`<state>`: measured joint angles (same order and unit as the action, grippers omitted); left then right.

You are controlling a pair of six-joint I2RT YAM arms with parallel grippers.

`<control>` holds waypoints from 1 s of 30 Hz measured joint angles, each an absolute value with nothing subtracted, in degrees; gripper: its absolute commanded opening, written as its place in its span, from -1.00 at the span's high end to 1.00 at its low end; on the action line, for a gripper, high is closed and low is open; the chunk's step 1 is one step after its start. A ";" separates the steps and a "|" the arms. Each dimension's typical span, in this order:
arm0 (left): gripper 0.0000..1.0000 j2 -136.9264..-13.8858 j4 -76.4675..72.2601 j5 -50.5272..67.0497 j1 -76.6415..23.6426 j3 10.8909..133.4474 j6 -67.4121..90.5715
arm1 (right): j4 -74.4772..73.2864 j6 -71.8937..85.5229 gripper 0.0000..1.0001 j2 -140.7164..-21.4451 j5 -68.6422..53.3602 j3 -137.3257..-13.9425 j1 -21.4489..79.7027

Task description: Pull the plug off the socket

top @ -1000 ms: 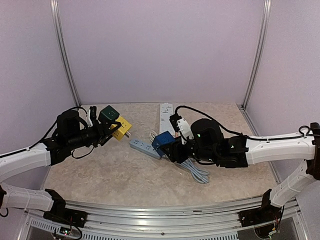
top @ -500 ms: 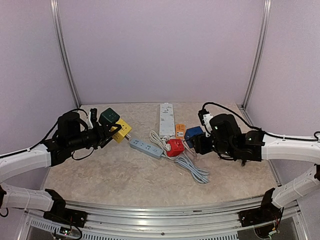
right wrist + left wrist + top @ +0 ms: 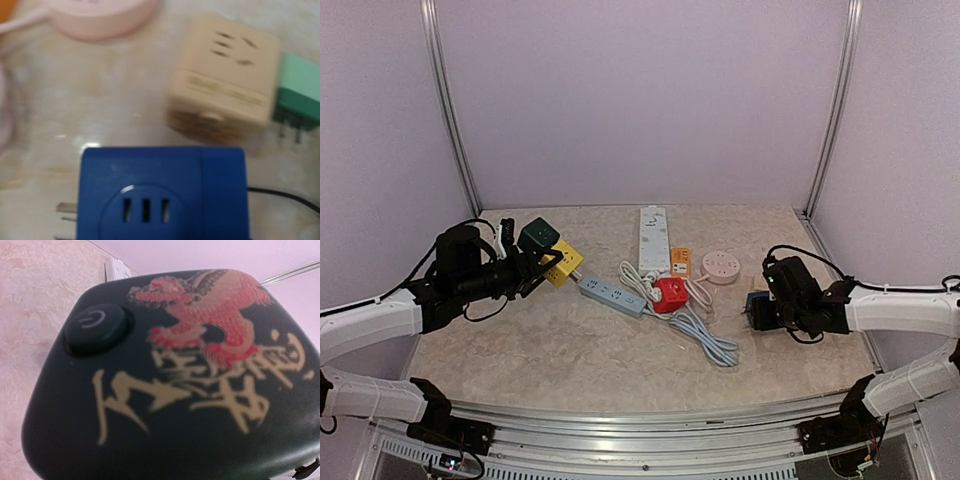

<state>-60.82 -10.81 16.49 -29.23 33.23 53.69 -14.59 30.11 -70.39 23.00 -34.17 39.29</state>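
Note:
The blue cube plug (image 3: 757,308) sits in my right gripper (image 3: 761,310), which is shut on it low over the table at the right. It is well clear of the grey strip socket (image 3: 611,295). In the right wrist view the blue plug (image 3: 162,192) fills the bottom, its metal prongs (image 3: 65,207) bare at the left and my fingers hidden behind it. My left gripper (image 3: 548,260) is shut on a yellow cube (image 3: 565,258) joined to a dark green cube (image 3: 538,235). That green cube (image 3: 170,375) blocks most of the left wrist view.
A red cube (image 3: 670,293), an orange adapter (image 3: 681,262), a pink round socket (image 3: 720,266), a white strip (image 3: 653,235) and coiled grey cable (image 3: 705,335) lie mid-table. A beige cube (image 3: 225,80) with a green plug (image 3: 299,100) lies just beyond the blue plug.
My right arm has carried the blue plug from the grey strip to the table's right side, uncovering the red, orange and pink pieces. The left arm has barely moved.

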 measured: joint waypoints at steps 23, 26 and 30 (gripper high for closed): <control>0.30 -60.82 -10.76 17.15 -29.17 33.23 53.69 | -10.85 31.00 0.02 -70.41 22.02 -29.12 27.24; 0.30 -60.82 -10.76 17.54 -29.17 33.23 53.69 | -10.85 31.05 -0.22 -70.37 21.89 -29.12 27.22; 0.30 -60.82 -10.76 17.76 -29.17 33.23 53.69 | -10.96 31.14 -0.56 -70.00 21.67 -29.10 27.20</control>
